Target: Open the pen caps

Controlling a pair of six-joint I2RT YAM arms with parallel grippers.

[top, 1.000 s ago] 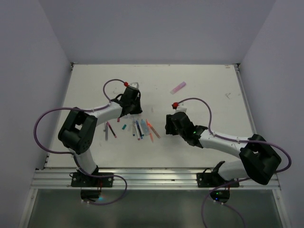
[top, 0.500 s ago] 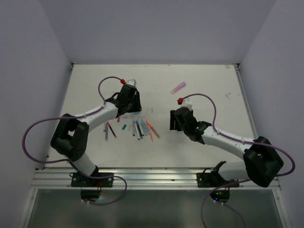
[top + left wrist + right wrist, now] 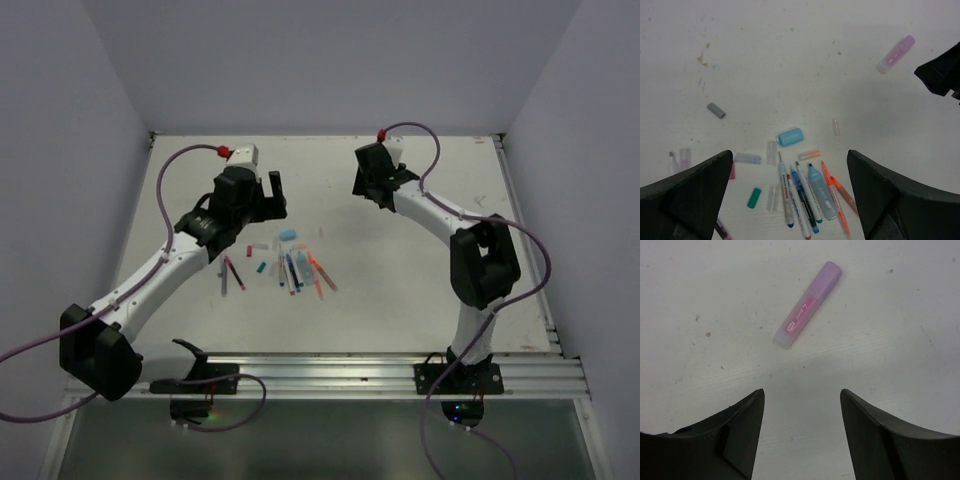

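Several uncapped pens (image 3: pixel 807 200) lie side by side on the white table, also in the top view as pens (image 3: pixel 300 268). Loose pen caps surround them: a light blue one (image 3: pixel 790 136), a grey one (image 3: pixel 716 110), a teal one (image 3: pixel 754 198) and a clear orange one (image 3: pixel 809 154). My left gripper (image 3: pixel 790 152) hangs wide open above this group, holding nothing, as the left gripper (image 3: pixel 268 200) also shows from above. A pink highlighter (image 3: pixel 807 305) with its purple cap on lies apart, just ahead of my open, empty right gripper (image 3: pixel 801 392). From above, the right gripper (image 3: pixel 368 185) hides that highlighter.
Clear caps (image 3: pixel 771 152) and a dark red pen (image 3: pixel 235 272) lie left of the group. The table (image 3: pixel 440 290) is walled at the back and both sides. In the left wrist view the right gripper's black body (image 3: pixel 940 75) shows at the right edge.
My left gripper rose and drew back left from the pens, opening wide. The right arm swung to the far side, over the pink highlighter, its jaws a little wider.
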